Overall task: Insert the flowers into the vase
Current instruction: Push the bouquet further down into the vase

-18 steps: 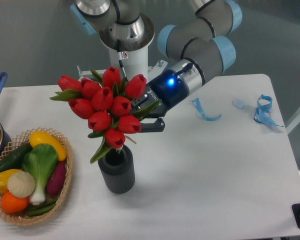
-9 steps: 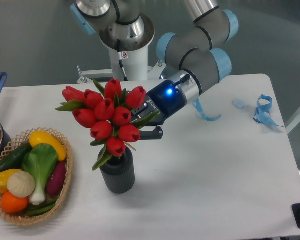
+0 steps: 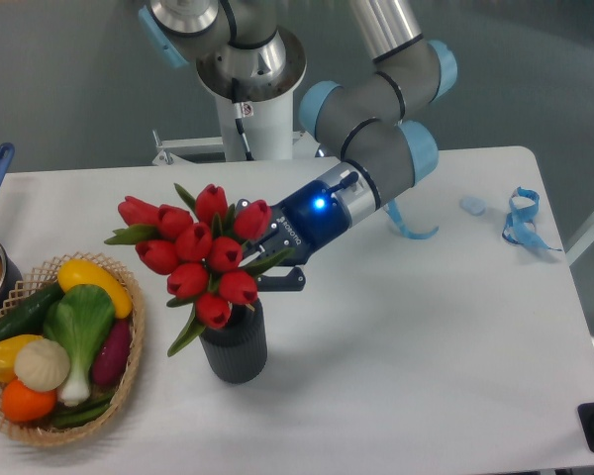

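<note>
The gripper was clenched on the bunch of red tulips, holding it tilted toward the left edge of the counter, the lowest bloom just over the mouth of the dark grey ribbed vase. The vase stood upright left of the counter's centre, near the front edge. A wicker basket of toy vegetables sat at the front-left corner, and blue ribbons lay near the right edge.

Vase mouth, jaws' grip — behind the flowers.
</note>
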Action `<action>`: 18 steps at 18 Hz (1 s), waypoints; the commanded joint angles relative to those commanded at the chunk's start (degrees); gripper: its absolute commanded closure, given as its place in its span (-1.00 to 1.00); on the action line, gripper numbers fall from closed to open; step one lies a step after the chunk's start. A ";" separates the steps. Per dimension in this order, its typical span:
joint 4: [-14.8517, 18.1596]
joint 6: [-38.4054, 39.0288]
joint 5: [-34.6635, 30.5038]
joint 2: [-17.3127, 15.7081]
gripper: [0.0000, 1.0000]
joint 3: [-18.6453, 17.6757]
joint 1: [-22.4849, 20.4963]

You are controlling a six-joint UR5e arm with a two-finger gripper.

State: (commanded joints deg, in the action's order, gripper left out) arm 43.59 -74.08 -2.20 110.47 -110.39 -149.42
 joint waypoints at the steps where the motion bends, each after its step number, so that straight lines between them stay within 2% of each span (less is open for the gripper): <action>1: -0.09 -0.44 0.00 0.35 0.94 -0.17 0.27; 8: -0.35 -1.15 -0.09 2.55 0.94 -1.23 0.01; 18: -0.44 -9.40 -1.76 4.22 0.86 -4.30 -2.02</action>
State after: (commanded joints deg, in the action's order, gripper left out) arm 43.16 -83.49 -3.96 114.69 -114.69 -151.44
